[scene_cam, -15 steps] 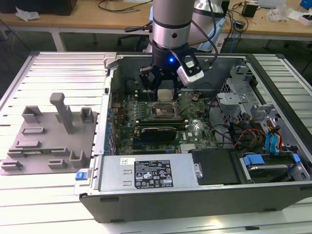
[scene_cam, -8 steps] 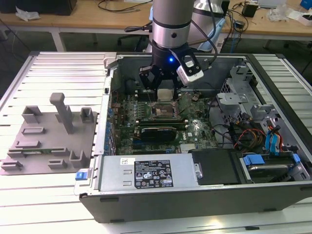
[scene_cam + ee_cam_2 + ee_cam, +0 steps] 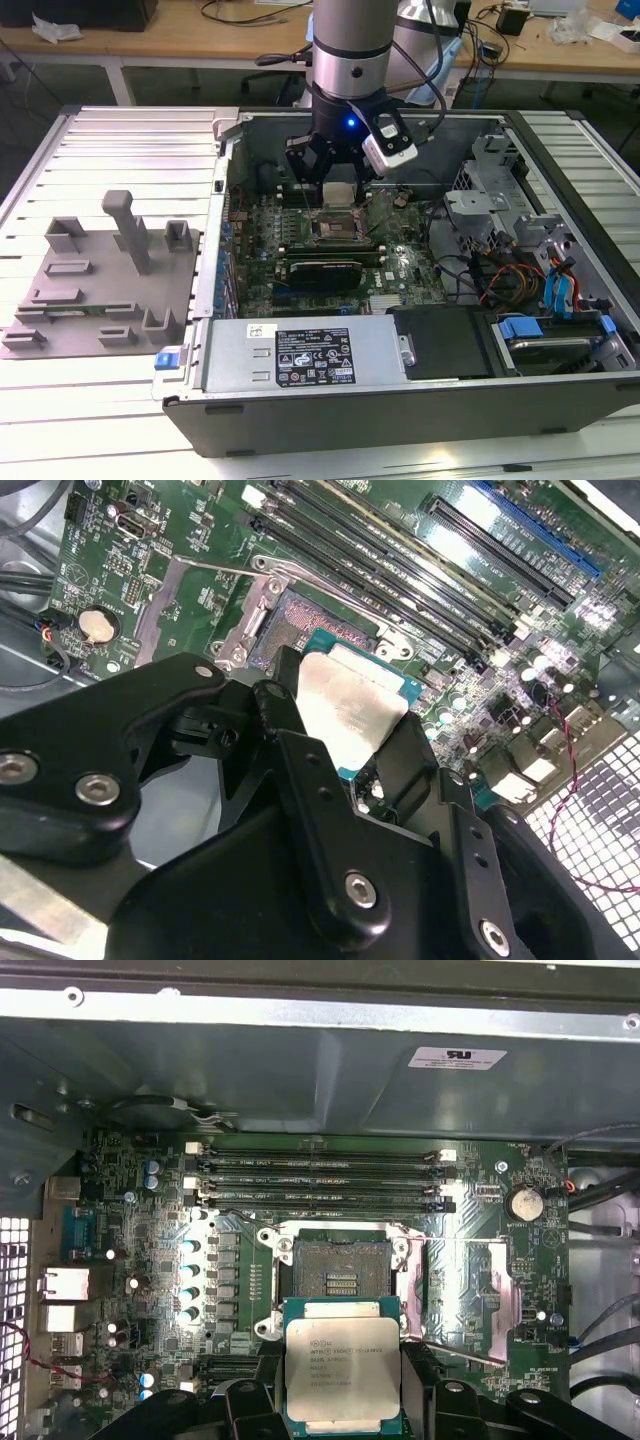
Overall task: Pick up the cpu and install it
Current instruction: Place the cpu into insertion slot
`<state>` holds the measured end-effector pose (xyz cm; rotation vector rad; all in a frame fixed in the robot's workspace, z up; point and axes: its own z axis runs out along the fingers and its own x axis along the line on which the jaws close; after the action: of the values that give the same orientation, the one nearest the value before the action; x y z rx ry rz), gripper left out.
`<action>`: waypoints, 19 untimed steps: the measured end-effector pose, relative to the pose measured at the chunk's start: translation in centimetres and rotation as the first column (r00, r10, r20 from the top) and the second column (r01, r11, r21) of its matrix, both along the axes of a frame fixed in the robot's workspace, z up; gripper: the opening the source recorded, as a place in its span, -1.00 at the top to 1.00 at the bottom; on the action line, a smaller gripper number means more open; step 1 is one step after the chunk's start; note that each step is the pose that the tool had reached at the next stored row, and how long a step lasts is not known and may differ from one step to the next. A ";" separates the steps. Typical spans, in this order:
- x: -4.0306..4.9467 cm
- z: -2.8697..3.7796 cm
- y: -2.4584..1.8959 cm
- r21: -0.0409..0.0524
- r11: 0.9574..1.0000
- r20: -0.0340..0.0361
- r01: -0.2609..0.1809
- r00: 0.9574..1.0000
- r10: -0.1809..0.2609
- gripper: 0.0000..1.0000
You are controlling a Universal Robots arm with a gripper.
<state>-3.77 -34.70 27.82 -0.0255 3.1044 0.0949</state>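
Note:
My gripper (image 3: 338, 190) hangs inside the open computer case, shut on the cpu (image 3: 338, 194), a small square chip with a pale silver top. In the first wrist view the cpu (image 3: 342, 1362) sits between the black fingers (image 3: 250, 1400), just short of the open socket (image 3: 337, 1270) on the green motherboard. In the second wrist view the cpu (image 3: 350, 710) is held tilted above the socket (image 3: 300, 620), whose metal frame and lever stand open. The chip is above the board, apart from the socket.
A grey tray (image 3: 100, 290) with plastic blocks lies on the slatted table at the exterior view's left. Inside the case are memory slots (image 3: 320, 1175), a power supply (image 3: 310, 360), drive bays and cables (image 3: 520, 270). The case wall (image 3: 320, 1070) rises close behind the socket.

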 end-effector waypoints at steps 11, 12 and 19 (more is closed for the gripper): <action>0.00 -0.10 0.00 0.000 0.956 0.000 0.292 0.956 -0.292 -0.09; 0.00 -0.10 0.00 0.000 0.951 0.000 0.309 0.951 -0.309 -0.09; 0.00 -0.15 0.00 0.000 0.892 0.000 0.451 0.892 -0.451 -0.09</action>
<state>-3.77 -34.70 27.67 0.6925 3.0132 0.0793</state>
